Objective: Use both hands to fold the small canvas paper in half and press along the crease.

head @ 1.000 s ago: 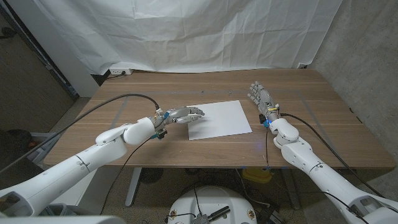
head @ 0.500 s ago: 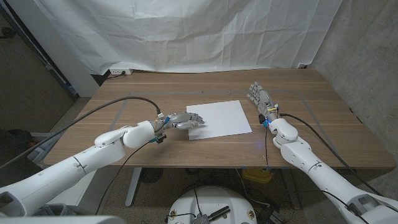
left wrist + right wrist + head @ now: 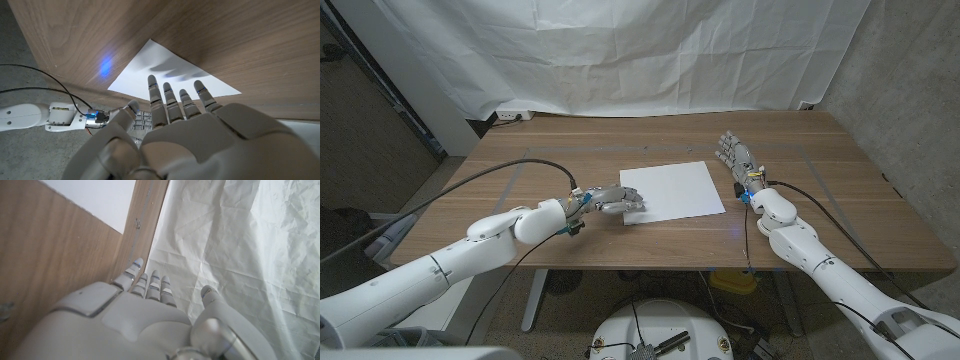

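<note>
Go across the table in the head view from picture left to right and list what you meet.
Left hand at the sheet's near left corner → white canvas paper lying flat → right hand, fingers apart, beside the sheet's right edge.

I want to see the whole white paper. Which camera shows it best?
The head view: the whole paper lies flat on the table, all edges visible except part of the left one, under the left hand. The left wrist view shows part of it beyond the left hand. The right wrist view catches one corner.
</note>
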